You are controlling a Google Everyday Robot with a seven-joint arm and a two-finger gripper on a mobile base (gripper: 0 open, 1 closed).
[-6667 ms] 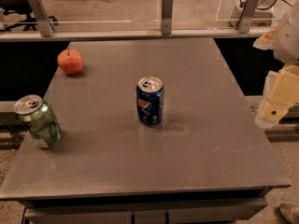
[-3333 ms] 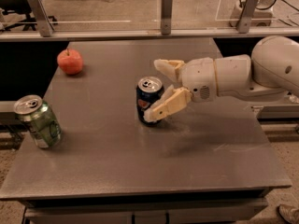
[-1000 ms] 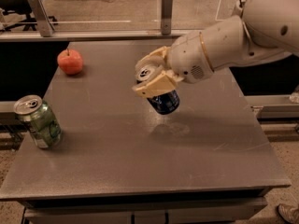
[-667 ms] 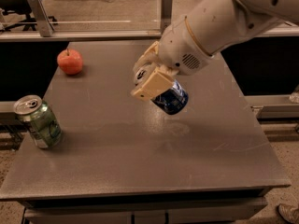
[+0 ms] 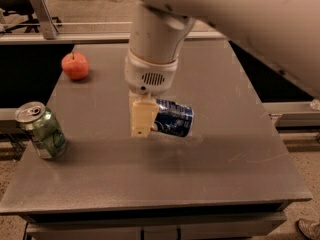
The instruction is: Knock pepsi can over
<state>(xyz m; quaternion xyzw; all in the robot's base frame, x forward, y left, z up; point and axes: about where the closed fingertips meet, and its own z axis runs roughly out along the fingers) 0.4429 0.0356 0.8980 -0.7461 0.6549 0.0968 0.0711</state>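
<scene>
The pepsi can (image 5: 173, 118), dark blue with a silver end, is held horizontally at the middle of the grey table (image 5: 215, 184), its top pointing left towards the gripper. My gripper (image 5: 147, 125) comes straight down from above on the white wrist (image 5: 152, 71). One cream finger (image 5: 141, 115) stands in front of the can's left end, and the other finger is hidden behind the can. The gripper looks shut on the can's top end. I cannot tell whether the can rests on the table or hangs just above it.
A green can (image 5: 41, 130) stands upright near the table's left edge. A red apple (image 5: 75, 65) sits at the back left. A metal rail with posts (image 5: 42, 14) runs behind the table. My big white arm (image 5: 260, 24) covers the upper right.
The arm has swung over the table and the wrist has turned downward. The pepsi can has gone from upright, to tilted in the grip, to held horizontal.
</scene>
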